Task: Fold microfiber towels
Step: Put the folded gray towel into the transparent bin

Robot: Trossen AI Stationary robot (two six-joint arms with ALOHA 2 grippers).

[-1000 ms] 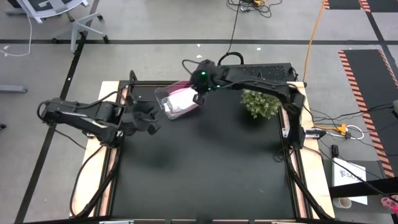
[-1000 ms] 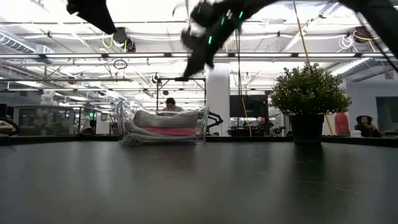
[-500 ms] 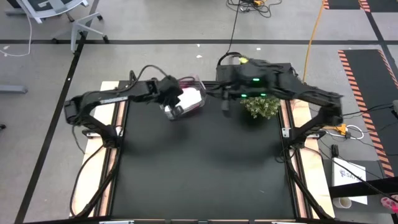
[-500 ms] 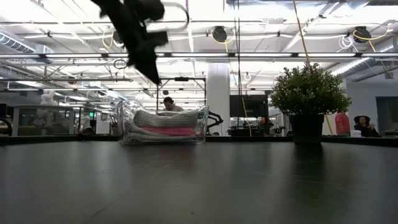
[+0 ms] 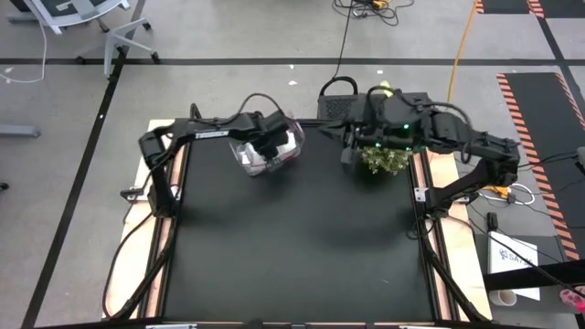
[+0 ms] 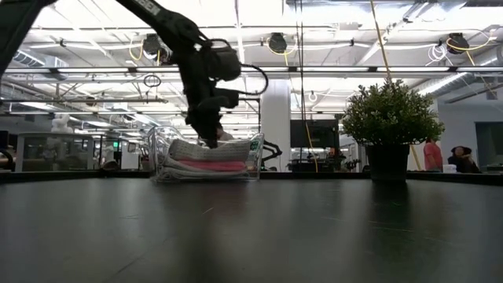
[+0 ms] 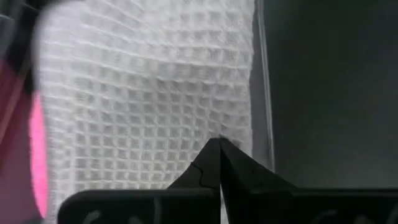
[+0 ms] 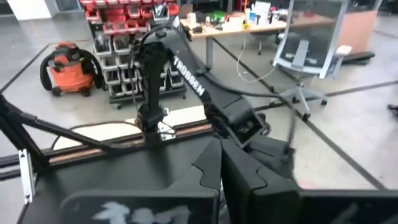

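Towels sit stacked in a clear plastic bin [image 5: 271, 146] toward the far edge of the black bench [image 5: 302, 247], left of the middle. From table height the stack shows a white waffle-weave towel [image 6: 208, 149] on top and a pink towel [image 6: 212, 166] beneath it; a third is hard to make out. The left tool [image 5: 271, 146] hangs right over the bin, its arm reaching in from the left side of the bench. Through its wrist camera the two dark fingers [image 7: 219, 163] are pressed together tip to tip, just at the white towel's surface [image 7: 149, 106], with a strip of pink [image 7: 38, 149] at one side. Whether any cloth is pinched between them I cannot tell. The right tool [image 5: 348, 153] is also drawn together and holds nothing, up off the bench beside the small potted plant [image 5: 386, 157] near the far right corner. People show in the room beyond.
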